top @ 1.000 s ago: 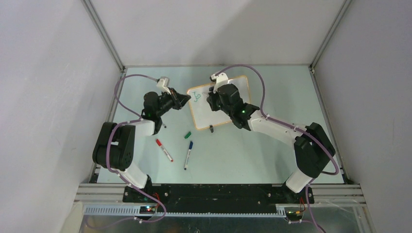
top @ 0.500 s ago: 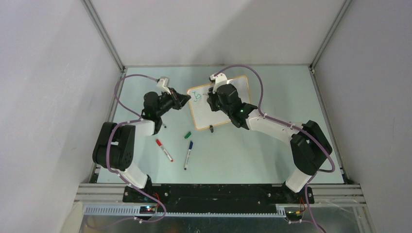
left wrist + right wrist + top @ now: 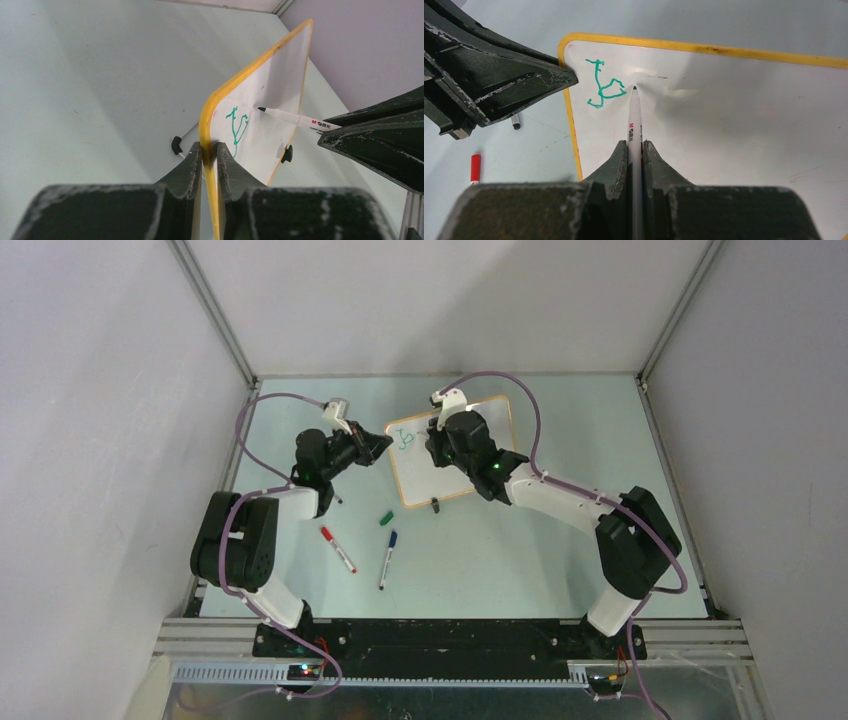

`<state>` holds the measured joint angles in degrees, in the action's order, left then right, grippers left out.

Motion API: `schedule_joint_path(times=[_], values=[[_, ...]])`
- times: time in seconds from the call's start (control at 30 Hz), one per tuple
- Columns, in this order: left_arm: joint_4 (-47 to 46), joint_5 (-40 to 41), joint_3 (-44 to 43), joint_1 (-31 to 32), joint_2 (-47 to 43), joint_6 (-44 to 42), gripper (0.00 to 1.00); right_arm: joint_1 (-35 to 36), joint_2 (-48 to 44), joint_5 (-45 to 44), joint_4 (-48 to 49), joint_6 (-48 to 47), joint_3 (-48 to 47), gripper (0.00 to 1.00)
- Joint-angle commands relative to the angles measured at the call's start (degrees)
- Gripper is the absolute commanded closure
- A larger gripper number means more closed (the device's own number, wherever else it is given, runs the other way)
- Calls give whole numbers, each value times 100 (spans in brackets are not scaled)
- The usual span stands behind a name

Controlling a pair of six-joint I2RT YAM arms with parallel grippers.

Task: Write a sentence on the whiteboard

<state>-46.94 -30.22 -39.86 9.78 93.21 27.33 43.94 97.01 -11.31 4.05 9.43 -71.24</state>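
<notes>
Right tool (image 3: 634,148), marker (image 3: 634,116) tip-first toward whiteboard (image 3: 734,115)

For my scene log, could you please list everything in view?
whiteboard: one, white, yellow-orange frame, propped mid-table
writing: a few strokes, green, near the board's gripped edge
green marker: one, white barrel, tip at the board
red marker: one, lying near the left arm
blue marker: one, lying right of the red marker
small cap: one, green, in front of the board
left gripper: black, shut on whiteboard edge
right gripper: black, shut on green marker
</notes>
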Motion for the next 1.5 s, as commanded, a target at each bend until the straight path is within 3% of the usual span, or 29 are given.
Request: schedule_joint_path(times=[0.0, 1.47], values=[[-48, 99, 27, 41, -188, -299, 100, -36, 79, -48, 70, 51, -326, 100], [-39, 103, 14, 46, -191, -312, 100, -45, 155, -227, -580, 145, -390, 100]])
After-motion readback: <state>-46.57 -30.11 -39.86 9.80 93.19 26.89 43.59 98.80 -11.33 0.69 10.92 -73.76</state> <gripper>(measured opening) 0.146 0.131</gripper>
